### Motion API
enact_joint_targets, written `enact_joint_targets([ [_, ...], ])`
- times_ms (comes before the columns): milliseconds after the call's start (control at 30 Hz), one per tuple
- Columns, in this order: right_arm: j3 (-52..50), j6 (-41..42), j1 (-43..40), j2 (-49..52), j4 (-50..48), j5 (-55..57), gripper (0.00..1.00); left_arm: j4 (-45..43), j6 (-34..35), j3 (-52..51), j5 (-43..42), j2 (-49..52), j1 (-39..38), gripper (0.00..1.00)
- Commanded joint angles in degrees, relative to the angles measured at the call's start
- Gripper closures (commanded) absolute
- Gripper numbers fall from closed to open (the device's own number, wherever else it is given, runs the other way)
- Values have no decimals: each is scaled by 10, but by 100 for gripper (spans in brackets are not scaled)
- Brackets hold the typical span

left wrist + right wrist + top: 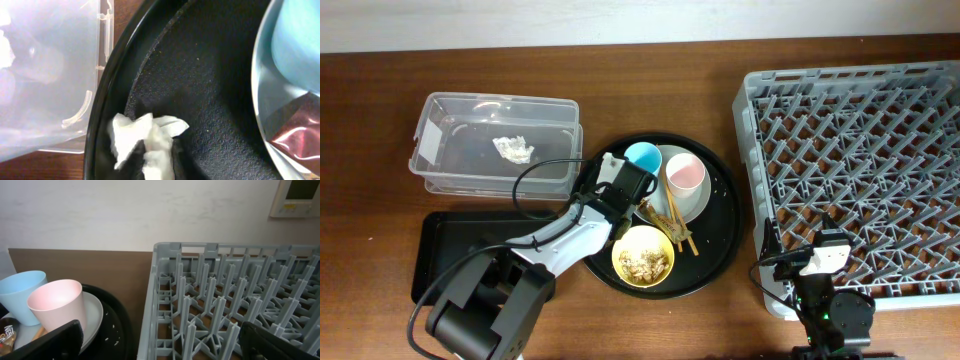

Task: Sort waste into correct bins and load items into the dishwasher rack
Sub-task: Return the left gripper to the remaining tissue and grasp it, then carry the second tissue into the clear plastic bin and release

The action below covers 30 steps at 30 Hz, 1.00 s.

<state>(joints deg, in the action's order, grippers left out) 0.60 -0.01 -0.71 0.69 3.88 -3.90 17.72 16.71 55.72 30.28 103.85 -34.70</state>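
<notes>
My left gripper (158,162) is shut on a crumpled white tissue (134,136) just above the left rim of the round black tray (210,85), next to the clear tub (45,75). In the overhead view this gripper (611,172) is beside the blue cup (642,155). Another tissue (512,150) lies in the clear tub (450,110). The pink cup (685,175) stands on the pale plate (706,197). The foil wrapper (296,136) lies on the plate. The yellow bowl (642,257) holds beige scraps. The chopsticks (676,226) lie beside it. My right gripper (160,350) is open and empty at the grey rack's (860,150) front left corner.
The flat black tray (445,250) lies at the front left, partly under my left arm. The round black tray (725,235) sits between the tub and the rack. The wall is close behind the table's far edge.
</notes>
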Motion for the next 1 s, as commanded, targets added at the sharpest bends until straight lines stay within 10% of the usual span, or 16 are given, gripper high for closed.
enact_joint_targets([
  [0,-3,3,3,-4,3,3,2,1,-1,6,6,7,3,100],
  [533,-3,3,3,-4,3,3,2,45,-1,61,7,-267,35,99],
  [967,-3,3,3,-4,3,3,2,-22,8,60,-150,-156,231,99],
])
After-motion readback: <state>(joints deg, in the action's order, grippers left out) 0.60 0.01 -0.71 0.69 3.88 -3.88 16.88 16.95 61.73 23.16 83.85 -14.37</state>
